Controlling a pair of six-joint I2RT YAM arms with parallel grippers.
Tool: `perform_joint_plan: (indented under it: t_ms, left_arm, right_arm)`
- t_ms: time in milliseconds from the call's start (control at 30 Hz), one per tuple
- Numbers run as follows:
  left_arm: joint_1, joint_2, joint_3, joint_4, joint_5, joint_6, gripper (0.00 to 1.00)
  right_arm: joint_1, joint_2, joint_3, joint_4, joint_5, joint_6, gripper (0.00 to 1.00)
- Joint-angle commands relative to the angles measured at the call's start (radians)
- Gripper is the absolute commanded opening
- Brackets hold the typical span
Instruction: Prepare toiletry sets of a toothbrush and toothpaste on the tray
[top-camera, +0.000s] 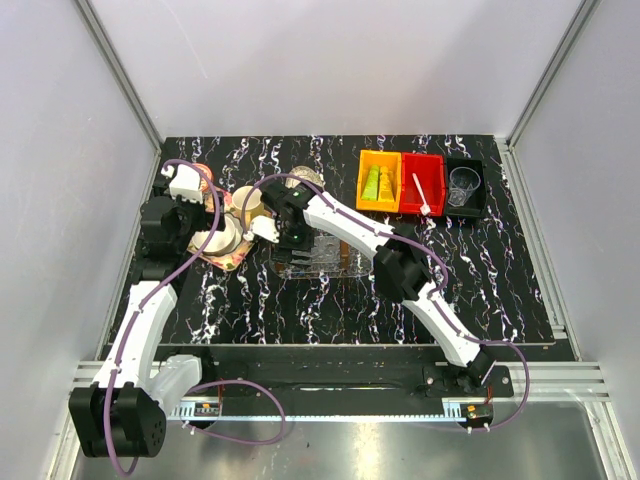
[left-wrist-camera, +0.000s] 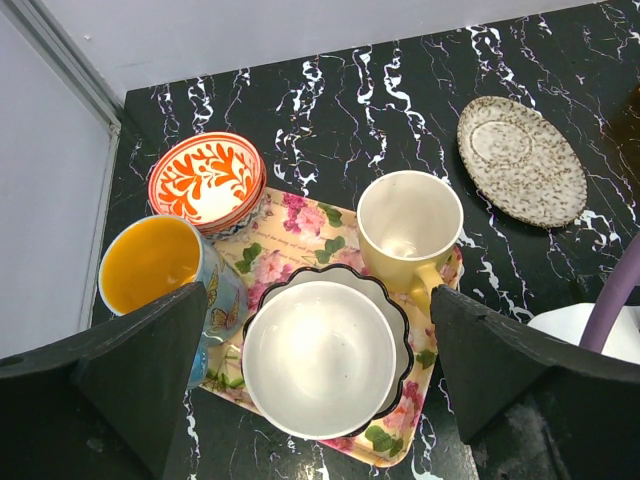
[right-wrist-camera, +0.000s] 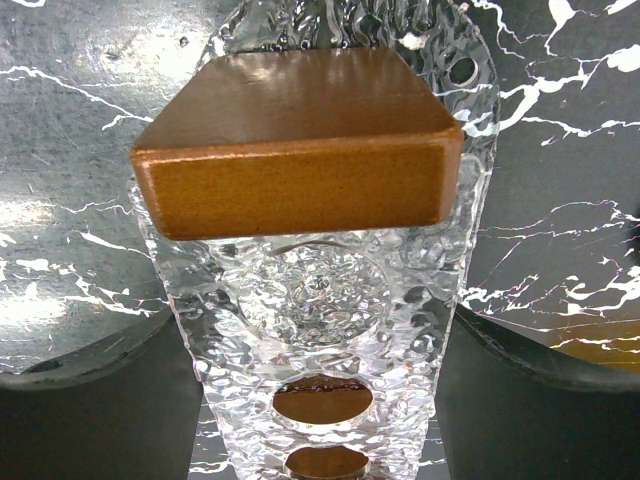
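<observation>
At the middle of the worktop (top-camera: 500, 290), the right gripper (top-camera: 290, 228) hangs over the clear tray (top-camera: 330, 258); its fingers (right-wrist-camera: 90, 420) stand wide on either side of the tray, close against its edges, though whether they clamp it cannot be told; a brown block (right-wrist-camera: 300, 180) lies across the tray's far part; the toothbrush (top-camera: 421, 192) lies in the red bin (top-camera: 408, 170); the toothpaste (top-camera: 377, 183) lies in the orange bin (top-camera: 364, 165) beside it, both well apart from the tray; the left gripper (left-wrist-camera: 318, 300), fingers spread and empty, hovers above the flowered tray (left-wrist-camera: 305, 225).

Three bins (top-camera: 434, 170), two toothpaste tubes (top-camera: 372, 184), one toothbrush (top-camera: 420, 192), one clear tray (right-wrist-camera: 320, 300)
</observation>
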Motion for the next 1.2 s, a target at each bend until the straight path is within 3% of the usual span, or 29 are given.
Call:
perform_joint_plan:
  t_ms: [0,533,633,667,800,1167]
  left_arm:
    - [0.002,0.000,0.025,0.059,-0.017,0.011,0.99]
    - [0.002,0.003,0.025,0.058,-0.012,0.010,0.99]
    - [0.002,0.003,0.025,0.056,-0.014,0.013,0.99]
    - [0.002,0.003,0.026,0.055,-0.014,0.013,0.99]
    - [0.003,0.001,0.028,0.052,-0.015,0.013,0.99]
    - [0.003,-0.003,0.025,0.049,-0.018,0.017,0.99]
  right_arm:
    - [0.014,0.008,0.022,0.011,0.019,0.021,0.63]
    - [0.013,-0.015,-0.006,0.040,0.039,0.037,0.73]
    - [0.014,-0.024,-0.021,0.047,0.040,0.037,0.78]
    - [0.013,-0.027,-0.027,0.047,0.040,0.036,0.87]
    - [0.014,-0.035,-0.032,0.054,0.042,0.036,1.00]
    - [0.014,-0.070,-0.029,0.064,0.051,0.051,1.00]
